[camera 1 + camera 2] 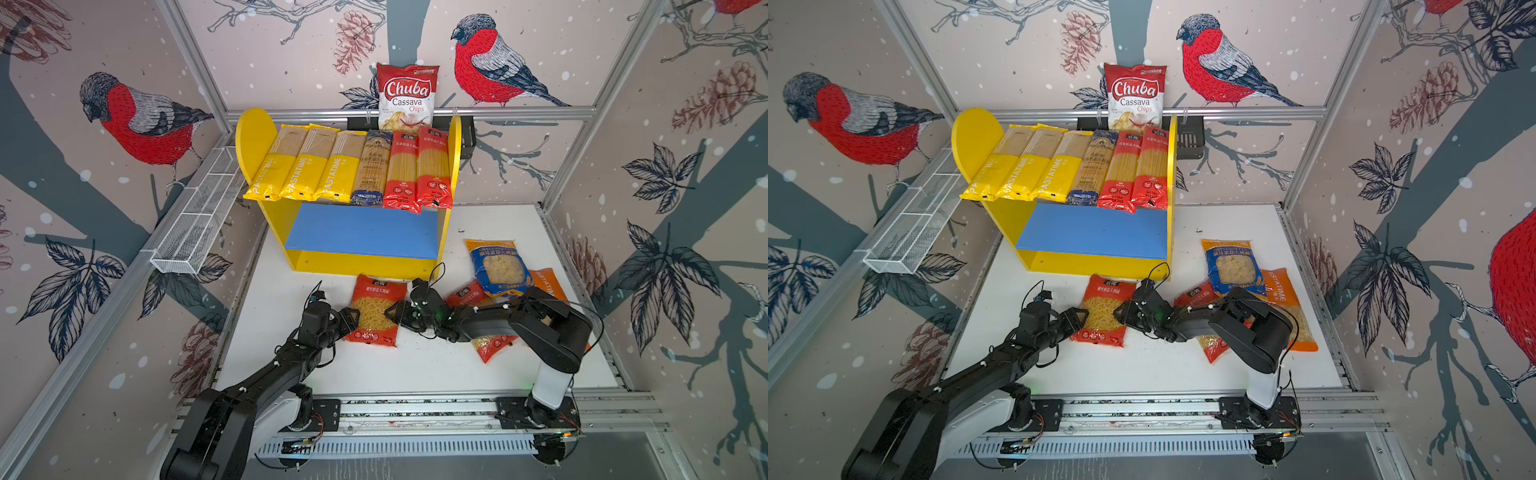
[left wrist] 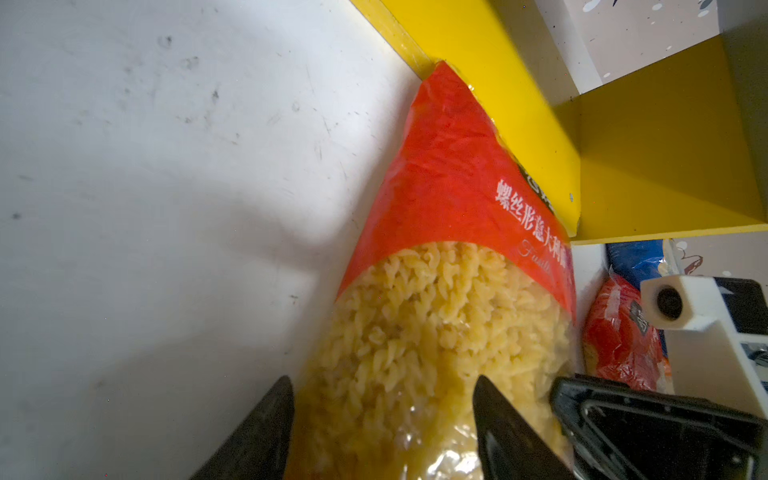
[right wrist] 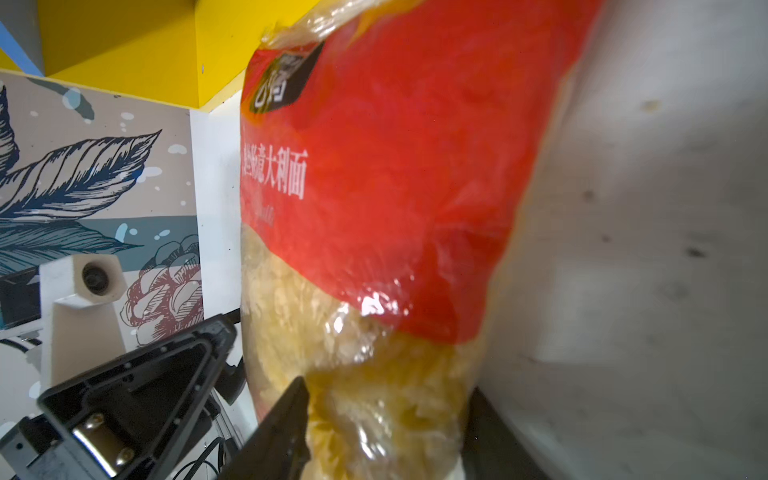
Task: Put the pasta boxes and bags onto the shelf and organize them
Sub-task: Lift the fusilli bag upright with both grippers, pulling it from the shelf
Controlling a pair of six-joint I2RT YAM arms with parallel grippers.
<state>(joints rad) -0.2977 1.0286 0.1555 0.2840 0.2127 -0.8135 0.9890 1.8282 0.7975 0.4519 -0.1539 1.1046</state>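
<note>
A red fusilli bag [image 1: 374, 307] [image 1: 1104, 309] lies flat on the white table before the shelf [image 1: 361, 232]. My left gripper [image 1: 353, 318] [image 2: 382, 380] is part open around its left edge, one finger at the table and one on top. My right gripper [image 1: 392, 312] [image 3: 388, 386] is closing around its right edge the same way. The shelf's upper board carries three yellow PASTATIME packs [image 1: 303, 166], a dark blue pack [image 1: 372, 166] and two red packs [image 1: 419, 170]; its blue lower board is bare. A blue bag [image 1: 496, 266], an orange bag [image 1: 548, 282] and another red bag [image 1: 469, 297] lie at right, partly under my right arm.
A Chuba chips bag [image 1: 407, 95] stands in a black basket [image 1: 465, 133] behind the shelf. A white wire rack [image 1: 199, 220] hangs on the left wall. The fusilli bag's top touches the shelf's yellow base [image 2: 498, 104].
</note>
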